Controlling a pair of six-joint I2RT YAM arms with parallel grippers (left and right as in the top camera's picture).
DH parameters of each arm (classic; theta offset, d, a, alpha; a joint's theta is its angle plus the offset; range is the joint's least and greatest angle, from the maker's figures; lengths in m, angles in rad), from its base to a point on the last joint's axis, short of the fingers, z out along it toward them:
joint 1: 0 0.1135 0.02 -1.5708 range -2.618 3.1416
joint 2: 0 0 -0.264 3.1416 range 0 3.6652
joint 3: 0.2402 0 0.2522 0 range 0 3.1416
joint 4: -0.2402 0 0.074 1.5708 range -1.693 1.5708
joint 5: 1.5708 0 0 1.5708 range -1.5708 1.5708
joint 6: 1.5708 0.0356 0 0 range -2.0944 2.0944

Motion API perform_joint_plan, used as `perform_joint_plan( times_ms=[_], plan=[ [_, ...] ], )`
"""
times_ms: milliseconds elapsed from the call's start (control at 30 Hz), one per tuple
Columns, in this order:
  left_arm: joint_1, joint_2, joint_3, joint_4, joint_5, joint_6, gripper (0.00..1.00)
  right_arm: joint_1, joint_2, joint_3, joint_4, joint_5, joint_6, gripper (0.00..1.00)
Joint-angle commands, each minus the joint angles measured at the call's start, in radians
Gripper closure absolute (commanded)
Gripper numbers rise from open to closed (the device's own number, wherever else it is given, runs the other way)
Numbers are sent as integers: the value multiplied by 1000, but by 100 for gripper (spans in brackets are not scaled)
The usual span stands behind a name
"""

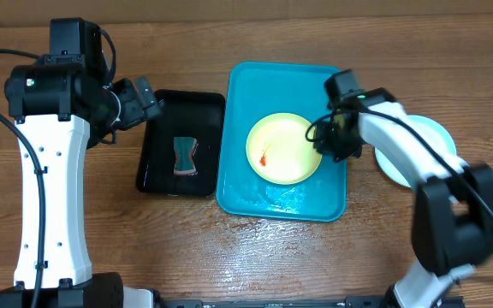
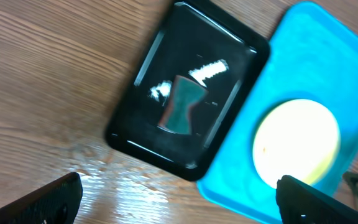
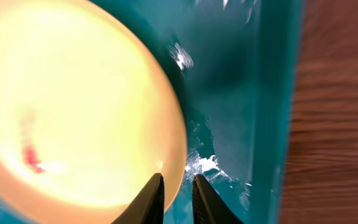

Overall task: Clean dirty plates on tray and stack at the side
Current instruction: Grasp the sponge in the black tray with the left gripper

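Observation:
One pale yellow plate [image 1: 282, 147] with a small red smear [image 1: 265, 158] lies flat in the turquoise tray [image 1: 238, 192]. My right gripper [image 1: 322, 141] is at the plate's right edge. In the right wrist view its fingers [image 3: 151, 199] straddle the rim of the plate [image 3: 73, 106], slightly parted, with wet tray floor [image 3: 247, 93] showing in the narrow gap. At the far right, partly under the right arm, sits a whitish plate [image 1: 430, 133]. My left gripper [image 1: 148, 98] hovers wide open and empty [image 2: 179, 198] above the table, left of the tray [image 2: 291, 62].
A black tray [image 1: 157, 171] lies just left of the turquoise one and holds a teal sponge [image 1: 185, 156]. The left wrist view shows the same sponge [image 2: 182, 112] in the black tray [image 2: 142, 143]. Water droplets lie on the turquoise tray's floor.

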Motion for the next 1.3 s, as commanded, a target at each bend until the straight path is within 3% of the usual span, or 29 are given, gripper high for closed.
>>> perform_joint_plan(
  times_ms=[0,133,233,300,400,533,633,733,833,933,1033,1133,1267],
  plan=[
    [-15,-5,0,2,95,8,0,3,-146,10,5,52,-126,77],
    [-70,18,-60,6,24,50,2,4,-178,10,-8,13,-141,63],
    [-122,54,-132,21,-53,50,5,4,-178,8,-30,-26,-187,77],
    [-151,89,-193,54,-87,49,9,4,-178,8,-33,-26,-189,79],
    [-169,152,-277,119,-89,48,23,4,-178,8,-34,-26,-189,78],
    [-163,248,-346,183,-89,1,31,3,-178,8,-44,-23,-189,74],
    [-160,335,-362,219,-89,0,47,3,-178,8,-46,-24,-185,73],
    [-160,404,-362,258,-88,1,56,4,-178,8,-50,-24,-185,72],
    [-160,450,-362,299,-90,3,57,4,-178,8,-55,-23,-181,73],
    [-160,480,-362,339,-92,5,60,3,-178,9,-52,-24,-120,80],
    [-160,492,-362,344,-92,5,73,-6,-201,24,-51,-25,-75,85],
    [-160,492,-362,344,-93,8,96,-10,-276,34,-28,-22,-88,85],
    [-160,492,-362,344,-97,8,96,-9,-427,33,-28,50,-91,81]
  ],
)
